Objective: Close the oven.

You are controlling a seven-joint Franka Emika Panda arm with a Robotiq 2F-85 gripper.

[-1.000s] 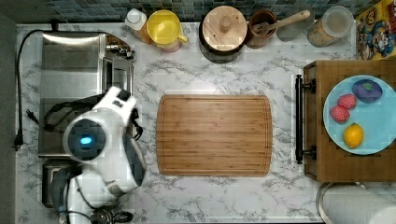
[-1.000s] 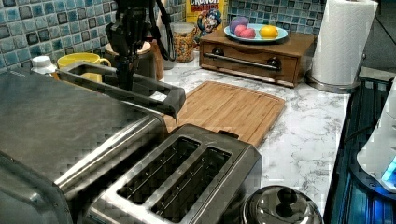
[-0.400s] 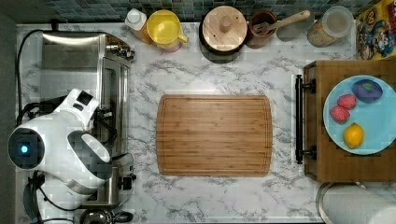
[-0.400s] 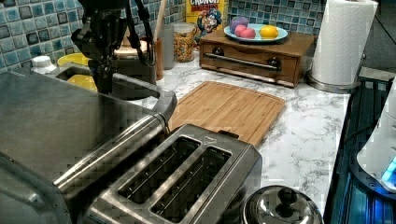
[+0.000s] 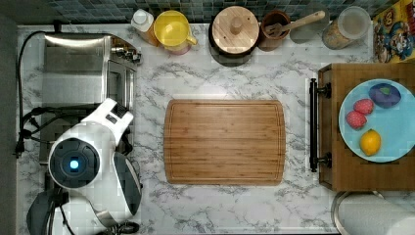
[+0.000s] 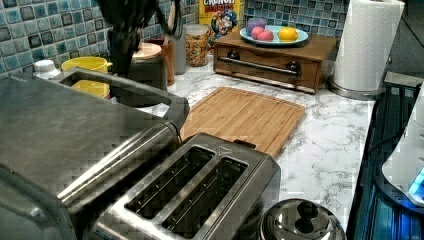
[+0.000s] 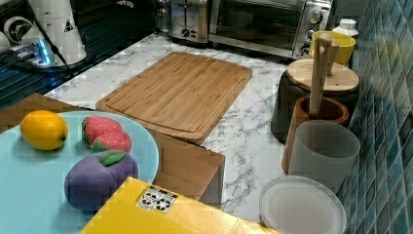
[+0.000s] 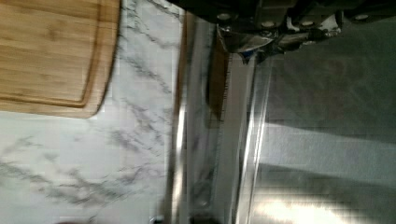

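At the top view's left, oven [image 5: 83, 78] under robot arm [image 5: 93, 166]

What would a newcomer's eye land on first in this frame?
Probably the white robot arm at the top view's lower left, reaching over the steel oven, whose glass door looks shut or nearly so in the right view. Next comes the big bamboo cutting board mid-counter. Then the blue plate of toy fruit on the wooden box at the top view's right.
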